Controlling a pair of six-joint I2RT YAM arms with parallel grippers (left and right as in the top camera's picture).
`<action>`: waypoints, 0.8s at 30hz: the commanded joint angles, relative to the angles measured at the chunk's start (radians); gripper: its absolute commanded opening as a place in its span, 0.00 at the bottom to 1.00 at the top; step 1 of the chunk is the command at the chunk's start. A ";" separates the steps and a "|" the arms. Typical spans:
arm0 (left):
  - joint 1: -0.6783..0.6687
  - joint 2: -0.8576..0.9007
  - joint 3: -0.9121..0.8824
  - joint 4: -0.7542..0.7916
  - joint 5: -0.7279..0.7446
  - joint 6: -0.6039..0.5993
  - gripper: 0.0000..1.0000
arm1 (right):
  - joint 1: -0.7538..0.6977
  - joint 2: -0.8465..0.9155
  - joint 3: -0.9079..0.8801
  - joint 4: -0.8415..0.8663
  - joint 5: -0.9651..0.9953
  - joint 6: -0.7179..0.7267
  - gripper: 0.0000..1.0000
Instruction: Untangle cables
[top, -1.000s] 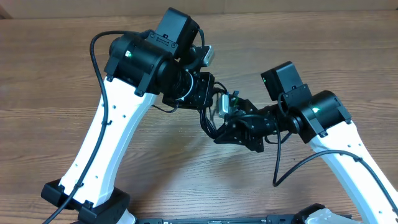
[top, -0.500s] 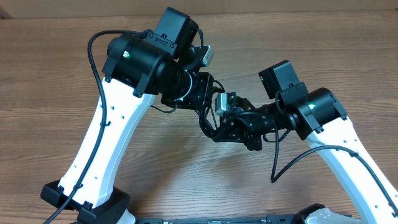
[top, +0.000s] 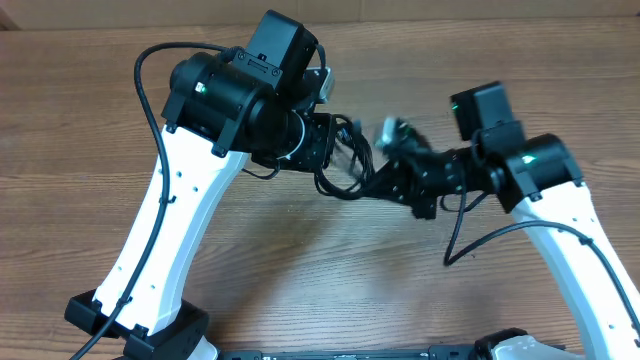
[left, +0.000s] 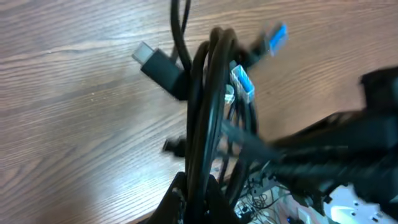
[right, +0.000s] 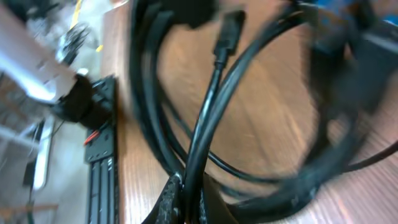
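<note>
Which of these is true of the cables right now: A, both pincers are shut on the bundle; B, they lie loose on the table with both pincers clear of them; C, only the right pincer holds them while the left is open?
A: the cables run down into the closed left pincer, and the right wrist view shows cords pinched in the right pincer.

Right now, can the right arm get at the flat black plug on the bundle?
Probably not yet: the right arm has its jaws shut on the cables, so it must let go first. The plug sticks out uncovered, across the bundle from that arm.
</note>
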 joint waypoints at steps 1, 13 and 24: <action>0.006 -0.019 0.032 -0.008 -0.024 0.001 0.04 | -0.077 -0.055 0.022 0.062 0.023 0.186 0.04; 0.005 -0.019 0.024 -0.025 -0.055 0.001 0.04 | -0.187 -0.213 0.022 0.326 0.032 0.574 0.04; 0.005 -0.019 0.008 -0.016 -0.058 0.001 0.04 | -0.187 -0.284 0.021 0.258 0.096 0.609 0.69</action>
